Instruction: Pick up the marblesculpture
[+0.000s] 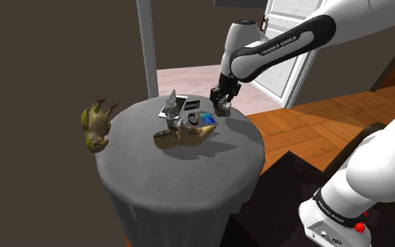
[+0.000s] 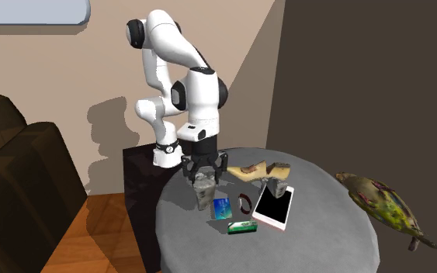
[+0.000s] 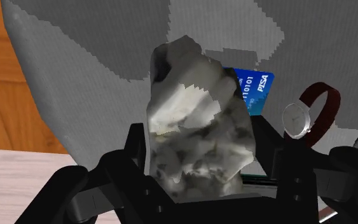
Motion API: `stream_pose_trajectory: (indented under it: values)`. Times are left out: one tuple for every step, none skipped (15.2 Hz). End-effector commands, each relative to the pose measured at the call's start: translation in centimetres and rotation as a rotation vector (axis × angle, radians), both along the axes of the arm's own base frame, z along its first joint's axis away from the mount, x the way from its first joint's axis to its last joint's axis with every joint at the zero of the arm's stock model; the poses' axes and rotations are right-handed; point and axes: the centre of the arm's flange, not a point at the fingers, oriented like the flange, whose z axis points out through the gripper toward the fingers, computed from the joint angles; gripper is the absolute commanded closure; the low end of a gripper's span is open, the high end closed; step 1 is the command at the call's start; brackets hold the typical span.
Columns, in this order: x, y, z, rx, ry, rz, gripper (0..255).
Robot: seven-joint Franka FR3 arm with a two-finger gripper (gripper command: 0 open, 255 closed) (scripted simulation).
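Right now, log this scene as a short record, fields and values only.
target: rough grey-white sculpture
pincer: shut on the sculpture, fingers clasping its sides
lift: cannot tell whether the sculpture is clear of the surface
surface: round grey table
nearest items: blue bank card, watch with dark red strap
also on table: phone, small green box
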Motion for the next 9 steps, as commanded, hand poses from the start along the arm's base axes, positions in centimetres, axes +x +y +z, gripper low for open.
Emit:
stream_pose_trajectory:
  values:
    - [0.1, 0.0, 1.2, 0.000, -0.001, 0.000, 255]
    - [0.1, 0.0, 1.7, 0.000, -0.001, 0.000, 255]
    - [0.1, 0.0, 2.2, 0.000, -0.001, 0.000, 255]
    - [0.1, 0.0, 2.8, 0.000, -0.001, 0.000, 255]
    - [0.1, 0.0, 3.3, 0.000, -0.001, 0.000, 255]
    - [0.1, 0.0, 3.8, 0.000, -0.001, 0.000, 255]
    - [0.1, 0.0, 4.4, 0.000, -0.001, 0.000, 255]
    - [0.1, 0.0, 4.4, 0.000, -0.001, 0.000, 255]
    - [0.1, 0.0, 4.4, 0.000, -0.001, 0.000, 255]
